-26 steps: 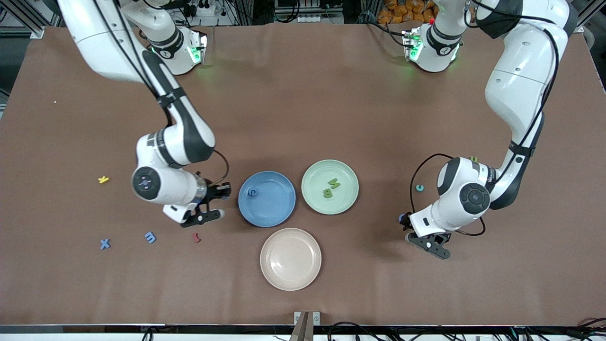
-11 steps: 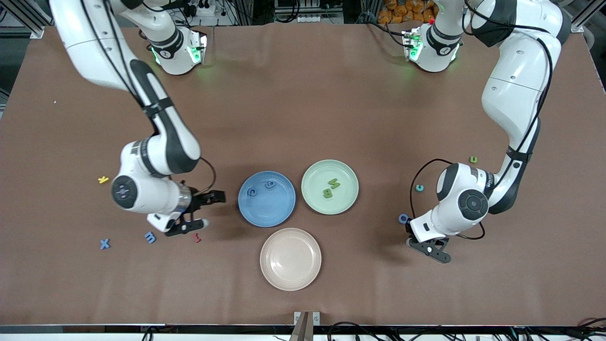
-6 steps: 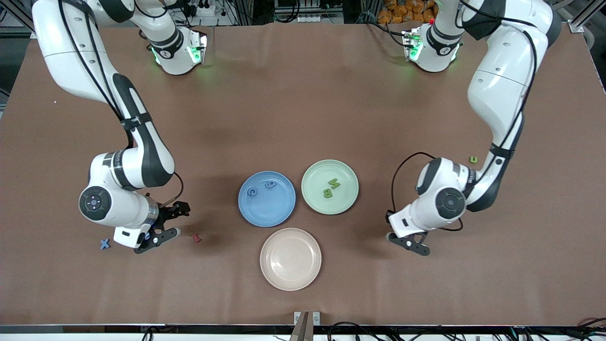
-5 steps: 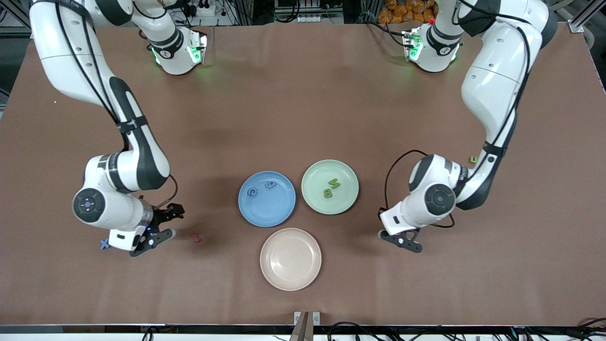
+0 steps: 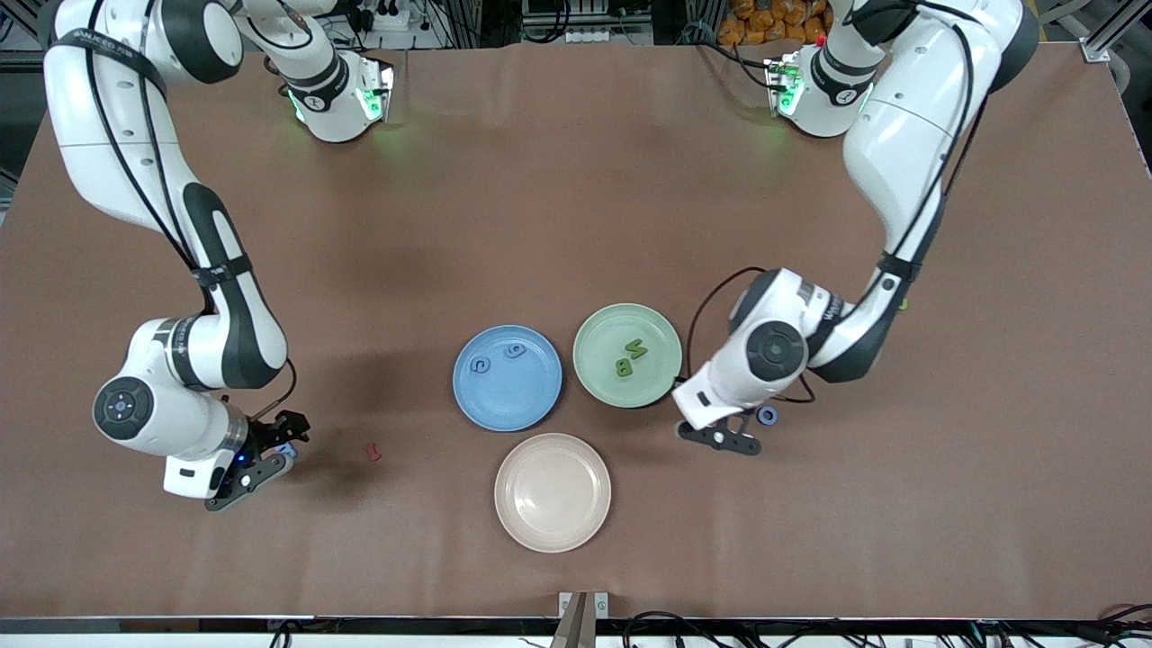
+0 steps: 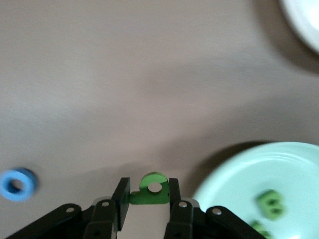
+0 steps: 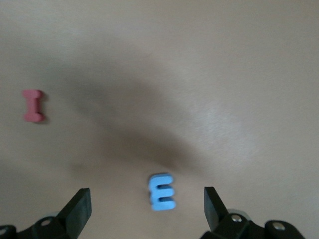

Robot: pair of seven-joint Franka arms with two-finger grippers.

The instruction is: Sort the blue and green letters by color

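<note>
Left wrist view: the left gripper (image 6: 145,199), jaws clamped on a green letter (image 6: 151,189), nears the green plate (image 6: 294,164) for release, while the right gripper (image 7: 144,211) (jaws wide) hovers over a blue E (image 7: 161,191).

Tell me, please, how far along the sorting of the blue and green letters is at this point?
Partly done. The blue plate holds two blue letters, the green plate two green ones. The left gripper is shut on a green letter beside the green plate. The open right gripper hangs over a blue E. A blue ring letter lies unsorted.
</note>
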